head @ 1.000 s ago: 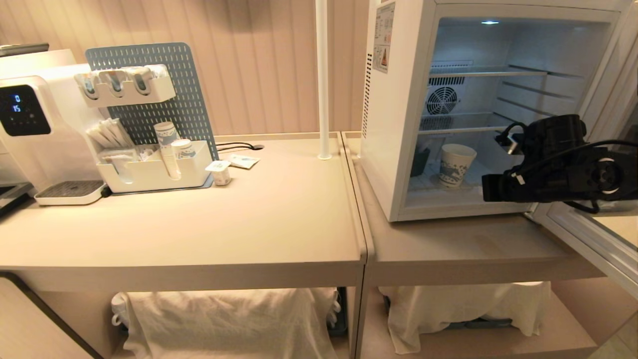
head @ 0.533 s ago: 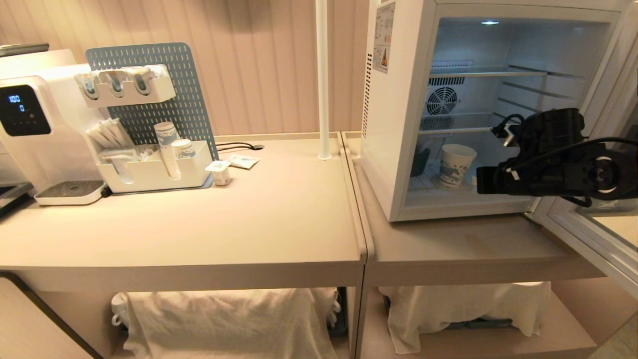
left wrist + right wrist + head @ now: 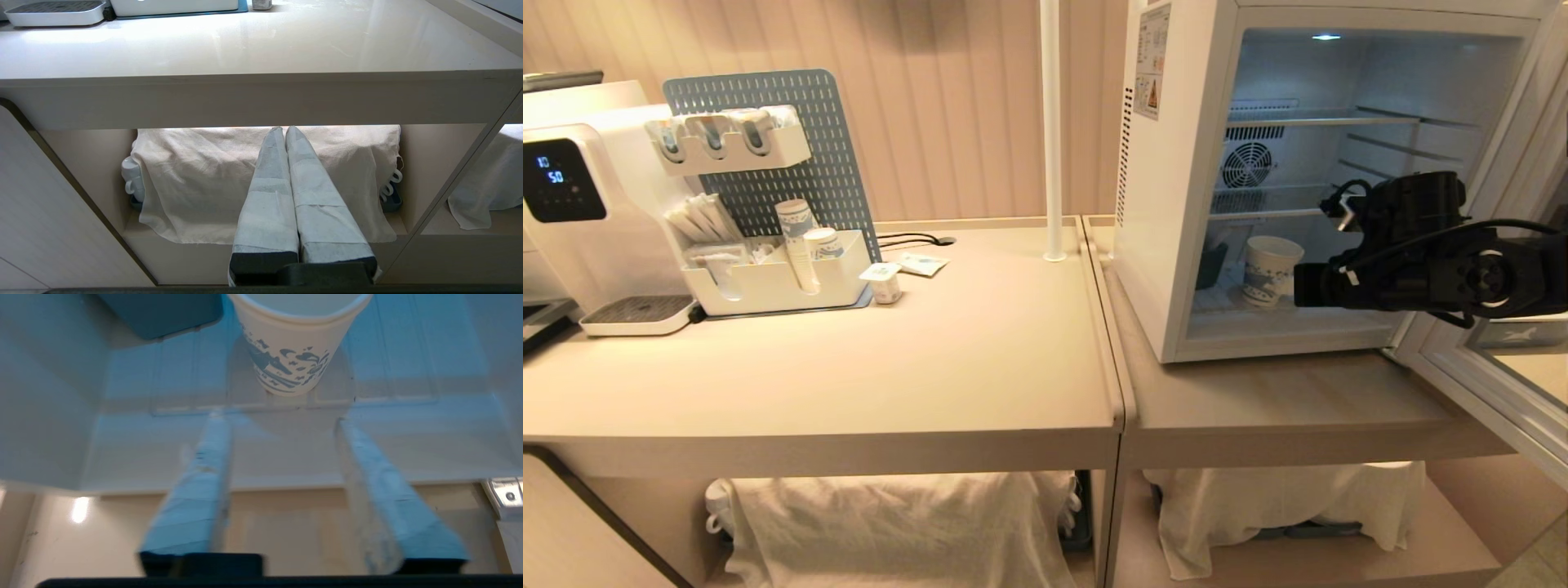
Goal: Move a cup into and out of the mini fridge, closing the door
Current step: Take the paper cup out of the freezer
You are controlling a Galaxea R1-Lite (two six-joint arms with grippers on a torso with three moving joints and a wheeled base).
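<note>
Right gripper point(image 3: 282, 420), its two tape-wrapped fingers point(image 3: 196, 490) spread apart and empty, hovers at centre right of the head view, at the mouth of the white box-shaped mini fridge point(image 3: 1168, 204), lined up with the small white paper cup with a blue printed pattern point(image 3: 1270, 269). That cup stands upright on the fridge floor, just ahead of the fingertips and untouched; the gap looks set to take its tapered body. At the frame's right edge the pale grey-framed door point(image 3: 1486, 392) stands swung wide, leaving the arm room. Left gripper point(image 3: 284, 130) is parked low before the cloth-draped shelf point(image 3: 196, 183), fingers pressed together.
</note>
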